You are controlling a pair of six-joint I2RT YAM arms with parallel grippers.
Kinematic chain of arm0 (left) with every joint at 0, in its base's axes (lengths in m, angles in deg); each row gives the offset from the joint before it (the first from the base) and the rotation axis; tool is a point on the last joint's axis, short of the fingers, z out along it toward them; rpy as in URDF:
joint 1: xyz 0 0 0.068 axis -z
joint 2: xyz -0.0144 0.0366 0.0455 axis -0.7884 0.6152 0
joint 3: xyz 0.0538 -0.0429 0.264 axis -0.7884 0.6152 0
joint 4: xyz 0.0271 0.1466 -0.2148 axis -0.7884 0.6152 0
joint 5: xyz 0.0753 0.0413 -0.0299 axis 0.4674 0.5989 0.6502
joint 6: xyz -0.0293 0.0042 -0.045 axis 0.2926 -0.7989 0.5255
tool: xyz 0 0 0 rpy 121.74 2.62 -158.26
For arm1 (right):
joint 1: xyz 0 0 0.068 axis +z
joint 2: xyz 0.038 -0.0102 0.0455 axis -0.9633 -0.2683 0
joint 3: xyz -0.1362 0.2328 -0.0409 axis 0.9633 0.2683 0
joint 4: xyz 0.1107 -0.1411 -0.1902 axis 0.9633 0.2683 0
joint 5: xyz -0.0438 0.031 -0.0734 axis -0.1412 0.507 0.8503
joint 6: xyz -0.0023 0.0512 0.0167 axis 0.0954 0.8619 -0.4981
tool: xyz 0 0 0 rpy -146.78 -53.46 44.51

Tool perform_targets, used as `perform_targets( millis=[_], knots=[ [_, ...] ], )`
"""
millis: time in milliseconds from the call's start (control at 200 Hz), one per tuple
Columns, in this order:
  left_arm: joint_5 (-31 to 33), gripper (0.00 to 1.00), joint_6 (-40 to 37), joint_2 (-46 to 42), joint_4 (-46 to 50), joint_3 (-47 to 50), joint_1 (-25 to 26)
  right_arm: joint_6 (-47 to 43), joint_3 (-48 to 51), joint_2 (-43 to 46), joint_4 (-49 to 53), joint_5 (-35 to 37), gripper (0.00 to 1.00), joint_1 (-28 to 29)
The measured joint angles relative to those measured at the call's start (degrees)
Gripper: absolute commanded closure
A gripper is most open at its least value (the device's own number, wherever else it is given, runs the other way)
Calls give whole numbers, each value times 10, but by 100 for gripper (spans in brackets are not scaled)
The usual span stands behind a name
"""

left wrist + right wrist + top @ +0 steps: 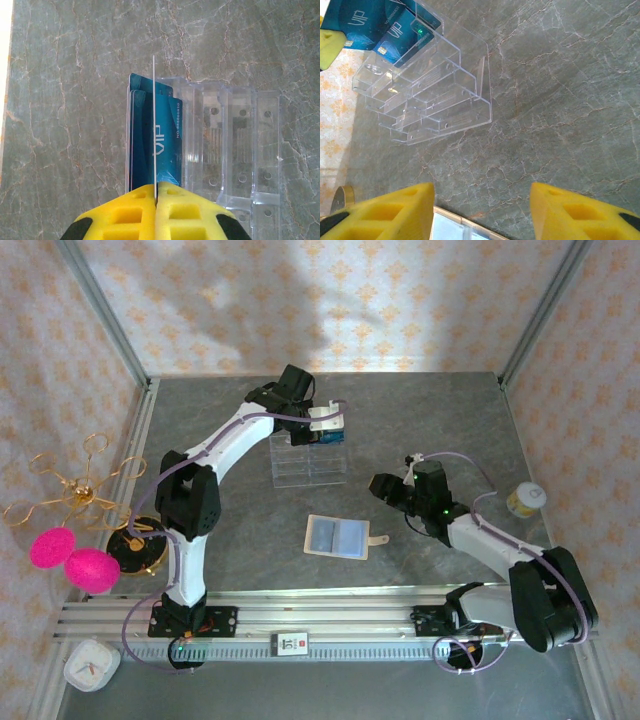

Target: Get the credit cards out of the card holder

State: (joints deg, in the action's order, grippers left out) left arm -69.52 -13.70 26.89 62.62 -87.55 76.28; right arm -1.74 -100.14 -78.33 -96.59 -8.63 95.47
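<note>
Cards (167,142): blue with white lettering, standing on edge in the end compartment of a clear tray (240,145). In the left wrist view this compartment is at the tray's 9 o'clock side.

Left gripper (155,188): yellow fingers pressed together on one held card (154,100). It is seen edge-on as a thin pale line, upright over that same compartment. In the top view this gripper sits at the tray's 12 o'clock end.

Holder (337,537): lies open and flat on the grey table (450,420), inner pockets up. It is at 6 o'clock from the tray and apart from it. Whether any card is inside cannot be told.

Right gripper (482,215): fingers about half apart, holding nothing, above the table at 2 o'clock from the holder. In the right wrist view the holder's pale edge shows between the fingers at 6 o'clock.
</note>
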Motion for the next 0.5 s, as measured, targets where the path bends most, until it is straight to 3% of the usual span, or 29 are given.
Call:
perform_targets(
  millis=[200, 315, 501],
  knots=[
    [1, 100, 4, 0, -9, 11, 0, 0, 0, -2, -5, -1, 48, 0],
    [4, 82, 10, 0, -18, 16, 0, 0, 0, -2, -6, -5, 48, 0],
    [16, 75, 37, 0, -45, 24, 0, 0, 0, -2, -10, -21, 47, 0]
  ],
)
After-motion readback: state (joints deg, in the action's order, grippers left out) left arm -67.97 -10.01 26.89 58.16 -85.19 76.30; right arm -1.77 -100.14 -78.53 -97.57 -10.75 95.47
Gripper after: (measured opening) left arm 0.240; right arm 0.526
